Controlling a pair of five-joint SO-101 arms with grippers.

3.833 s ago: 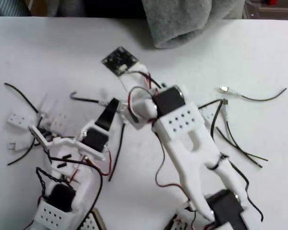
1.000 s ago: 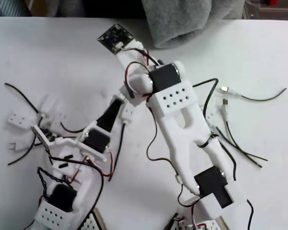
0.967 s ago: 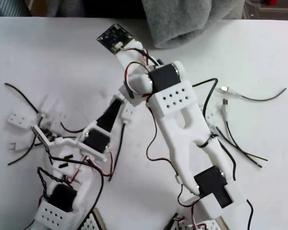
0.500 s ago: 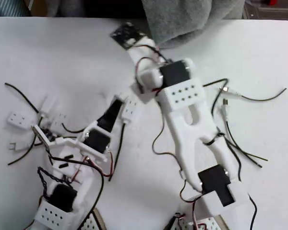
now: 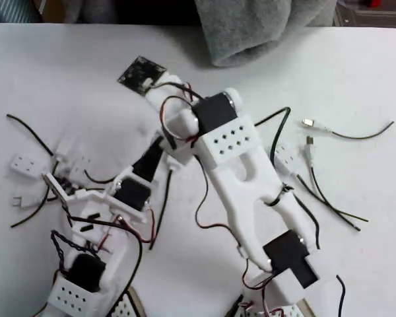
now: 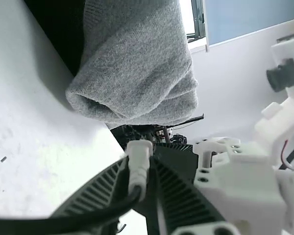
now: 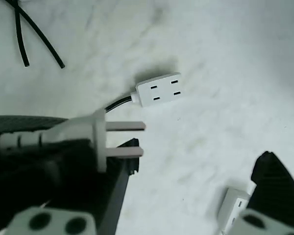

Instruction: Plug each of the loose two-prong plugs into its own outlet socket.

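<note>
Left tool pinches the plug (image 7: 71,134) by its body — probably light, rigid — high above the table; right tool is open.

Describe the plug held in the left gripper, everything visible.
The plug is white and plastic-looking, with a ridged body, a flat flange and two bare metal prongs, straight and parallel. Black fingers clamp its body. The prongs point roughly level, high above the table, with a clear gap between them.
</note>
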